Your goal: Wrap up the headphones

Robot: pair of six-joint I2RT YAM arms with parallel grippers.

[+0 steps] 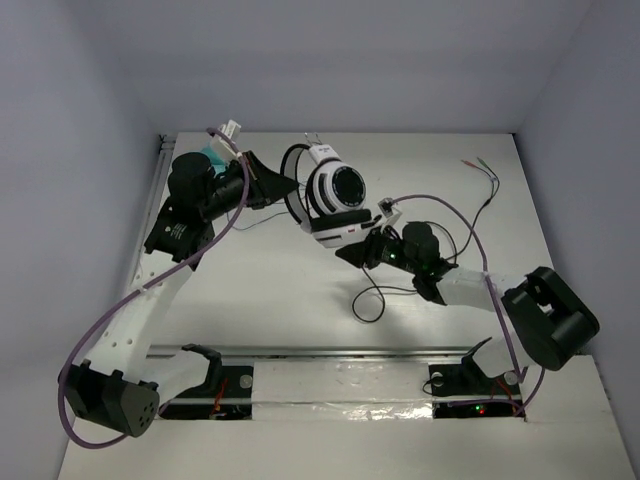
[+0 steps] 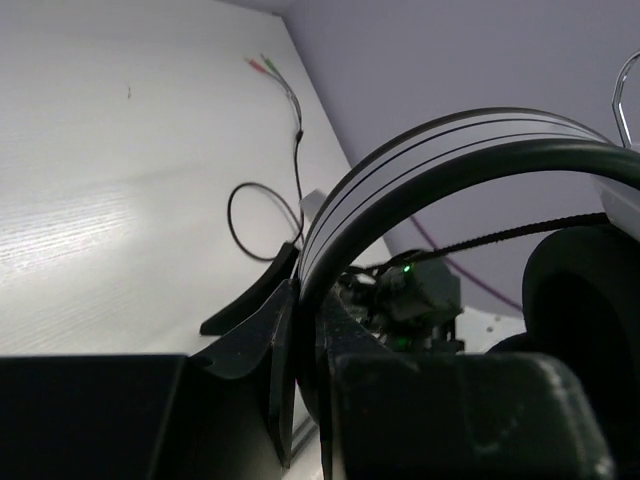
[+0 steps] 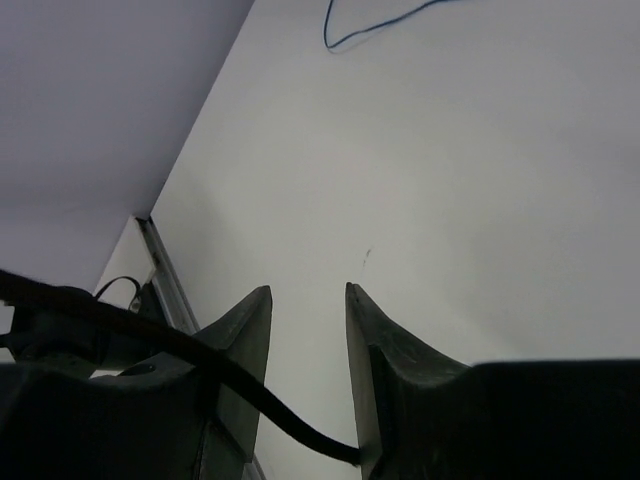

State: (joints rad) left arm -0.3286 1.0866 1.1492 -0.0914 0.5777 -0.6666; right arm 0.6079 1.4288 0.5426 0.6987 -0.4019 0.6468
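Top view, headphones: held up above mid-table, toward the rear; cable looped on the surface in front.
Top view, room: cables on both sides.
Left wrist, left gripper: clamped on the white band.
Right wrist, right gripper: fingers apart, nothing between the tips; open table ahead, blue cable far off.

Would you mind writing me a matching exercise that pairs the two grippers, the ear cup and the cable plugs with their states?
1. left gripper
2. right gripper
3. ear cup
4. plugs

A. lying on the table, far right
B. striped black and white
C. shut on the band
D. open, holding nothing

Pairs: 1-C, 2-D, 3-B, 4-A
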